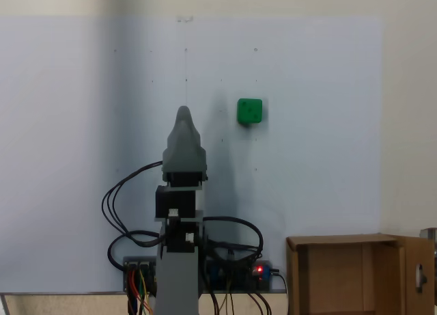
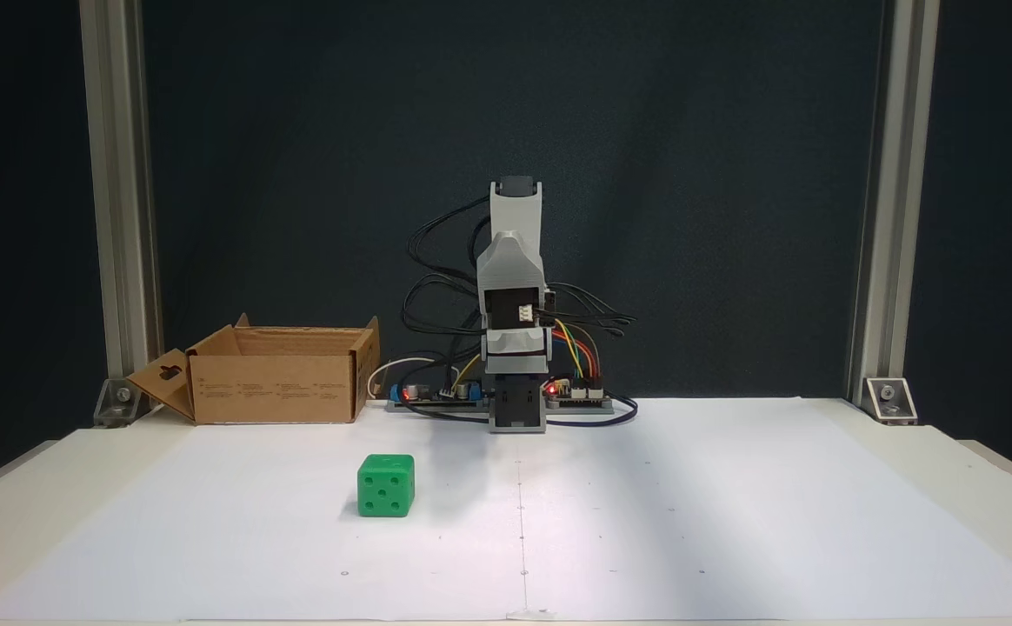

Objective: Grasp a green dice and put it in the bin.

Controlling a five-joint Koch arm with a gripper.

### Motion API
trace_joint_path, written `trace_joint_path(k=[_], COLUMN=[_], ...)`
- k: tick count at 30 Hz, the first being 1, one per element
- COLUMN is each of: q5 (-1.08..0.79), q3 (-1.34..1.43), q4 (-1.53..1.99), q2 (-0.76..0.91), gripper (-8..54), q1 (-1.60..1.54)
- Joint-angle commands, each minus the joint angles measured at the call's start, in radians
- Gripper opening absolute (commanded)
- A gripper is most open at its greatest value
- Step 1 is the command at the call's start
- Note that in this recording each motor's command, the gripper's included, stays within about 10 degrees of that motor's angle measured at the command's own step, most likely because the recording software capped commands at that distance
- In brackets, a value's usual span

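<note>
The green dice [image 1: 249,112] [image 2: 386,486] lies on the white sheet, alone and untouched. The arm is folded over its base. My gripper [image 1: 183,114] [image 2: 512,261] shows as a single grey tapered tip with no gap to read, well apart from the dice: the dice is up and to the right of it in one fixed view, and in front of and left of the arm in the other. The bin [image 1: 341,243] [image 2: 276,387], an open brown cardboard box, stands beside the arm's base; what is inside it is not visible.
Controller boards [image 2: 575,396] with a red light and loose cables [image 1: 119,206] lie around the arm's base. Aluminium posts [image 2: 115,217] stand at both back corners. A box flap [image 2: 163,382] hangs open on the bin's outer side.
</note>
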Motion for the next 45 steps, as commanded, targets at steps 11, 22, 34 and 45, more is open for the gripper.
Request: trace_joint_path(k=[11, 22, 34, 45], q5=[-0.161, -0.161, -0.155, -0.282], q3=[0.19, -0.106, -0.696, -0.884], q4=[-0.175, 0.428, 1.178, 1.816], q2=[0.11, 0.11, 0.11, 0.041], gripper=[43.1, 43.8, 43.0, 43.5], q1=[0.086, 0.227, 0.299, 0.407])
